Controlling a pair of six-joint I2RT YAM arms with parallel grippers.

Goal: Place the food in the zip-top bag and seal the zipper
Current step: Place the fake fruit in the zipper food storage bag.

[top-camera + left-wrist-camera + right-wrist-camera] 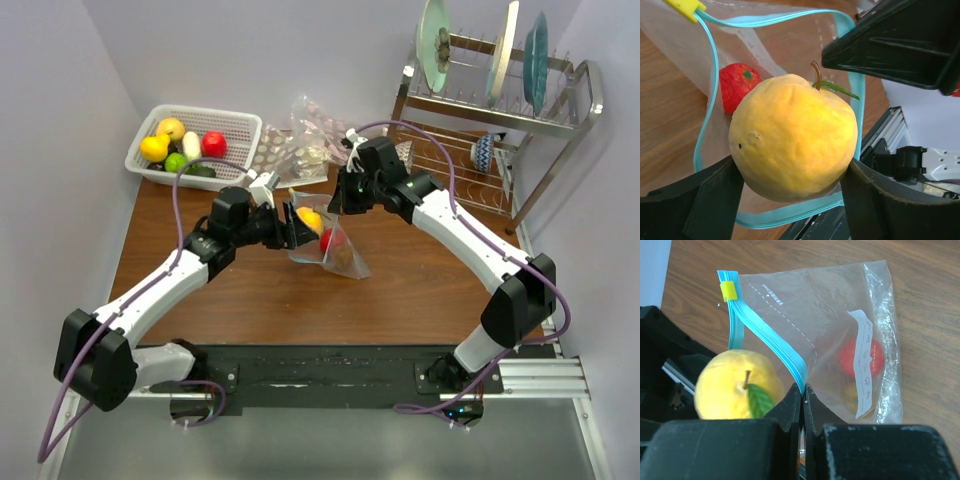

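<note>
1. Two grippers meet over the table (420, 290). The left gripper (792, 182) clamps a yellow fruit (792, 137) at the mouth of the zip-top bag (840, 315), its fingers hiding the fruit's underside.
2. The right gripper (803, 395) is pinched tight on the zipper (765, 337), whose strip runs diagonally up to a yellow slider (728, 290).
3. A red fruit (862, 357) lies inside the bag; a yellowish shape below it is hard to make out.
4. The bag's mouth faces the left gripper, with its closed end down on the table.
</note>
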